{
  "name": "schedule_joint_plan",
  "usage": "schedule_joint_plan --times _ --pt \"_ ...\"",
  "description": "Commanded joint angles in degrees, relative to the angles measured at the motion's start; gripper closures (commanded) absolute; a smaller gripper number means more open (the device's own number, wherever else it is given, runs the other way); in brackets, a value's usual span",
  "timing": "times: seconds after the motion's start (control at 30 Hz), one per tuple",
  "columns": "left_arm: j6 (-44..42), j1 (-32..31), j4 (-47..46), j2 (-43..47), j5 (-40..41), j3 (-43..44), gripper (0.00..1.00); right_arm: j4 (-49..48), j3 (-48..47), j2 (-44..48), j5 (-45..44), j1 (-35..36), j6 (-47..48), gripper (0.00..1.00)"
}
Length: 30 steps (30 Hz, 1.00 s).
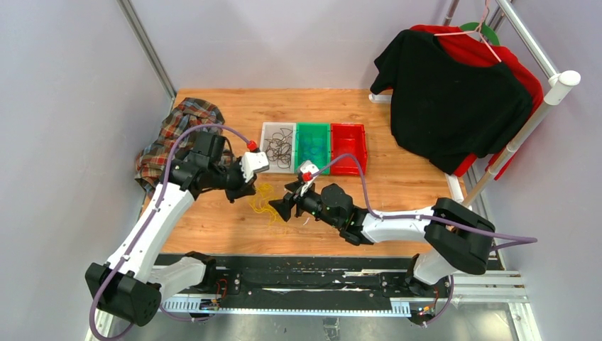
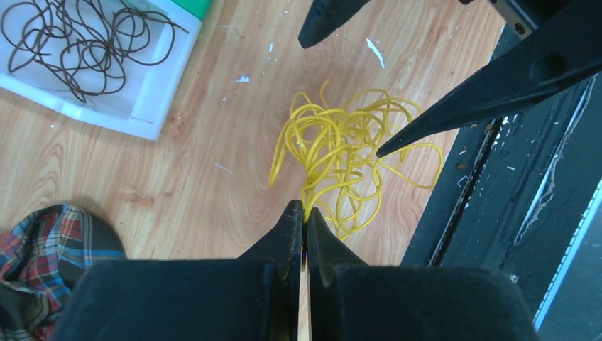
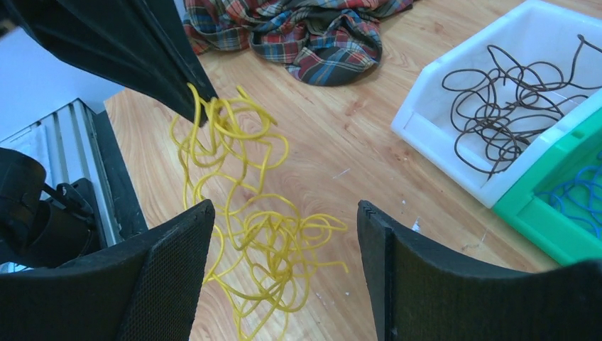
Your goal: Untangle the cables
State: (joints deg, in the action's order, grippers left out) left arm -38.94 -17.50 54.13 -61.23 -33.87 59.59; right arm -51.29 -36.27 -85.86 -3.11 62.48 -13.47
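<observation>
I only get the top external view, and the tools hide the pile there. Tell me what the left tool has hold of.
Observer: The left wrist view shows the left tool shut on a strand of the tangled yellow wire cables.
Operator: Now report the right tool.
Observer: In the right wrist view the right tool is wide open, its fingers on either side of the lower yellow loops, gripping nothing.
Operator: Give me the green plastic bin's contents.
Observer: Thin blue wire cables lie in the green plastic bin.
</observation>
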Motion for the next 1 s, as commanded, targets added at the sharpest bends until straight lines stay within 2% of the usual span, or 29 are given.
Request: schedule_joint_plan --times 0.0,0.13,0.23,0.4,0.53,0.6,0.63,0.7,0.9,0.97 --pt "1.12 -0.41 0.19 0.74 -1.55 3.41 0.99 -0.85 0.22 -0.6 -3.81 1.11 -0.05 0.27" --pt "1.68 -0.43 0.18 1.02 -2.59 4.49 0.99 -0.03 1.47 -1.36 -5.0 1.03 -0.89 0.28" --pt "2.02 -0.43 0.21 1.18 -3.04 4.8 0.99 -0.99 1.04 -3.3 -2.35 0.98 -2.55 0.29" --pt "2.43 -0.43 0.14 1.48 -3.78 4.72 0.99 -2.0 0.1 -5.61 -2.63 0.98 -4.69 0.38" --pt "2.47 -0.43 0.12 2.2 -4.18 4.72 0.99 0.9 -0.02 -4.28 -4.69 0.59 -5.28 0.6" --pt "2.42 -0.39 0.19 2.48 -3.83 4.74 0.99 2.7 0.49 -2.96 -5.67 0.04 -5.82 0.74" --pt "2.08 -0.43 0.36 2.58 -3.84 4.81 0.99 3.31 0.93 -2.13 -5.97 -0.33 -6.06 0.87" --pt "1.49 -0.43 0.82 2.81 -3.16 4.91 0.99 4.65 2.23 0.43 -7.44 -0.93 -6.35 0.99" --pt "-0.69 -0.43 1.51 3.72 -0.35 4.56 1.0 8.09 5.82 8.41 -9.84 -1.92 -4.8 0.99" --pt "-0.35 -0.43 1.55 3.84 -0.91 4.49 0.99 9.35 5.78 10.19 -8.8 -1.91 -4.33 0.91"
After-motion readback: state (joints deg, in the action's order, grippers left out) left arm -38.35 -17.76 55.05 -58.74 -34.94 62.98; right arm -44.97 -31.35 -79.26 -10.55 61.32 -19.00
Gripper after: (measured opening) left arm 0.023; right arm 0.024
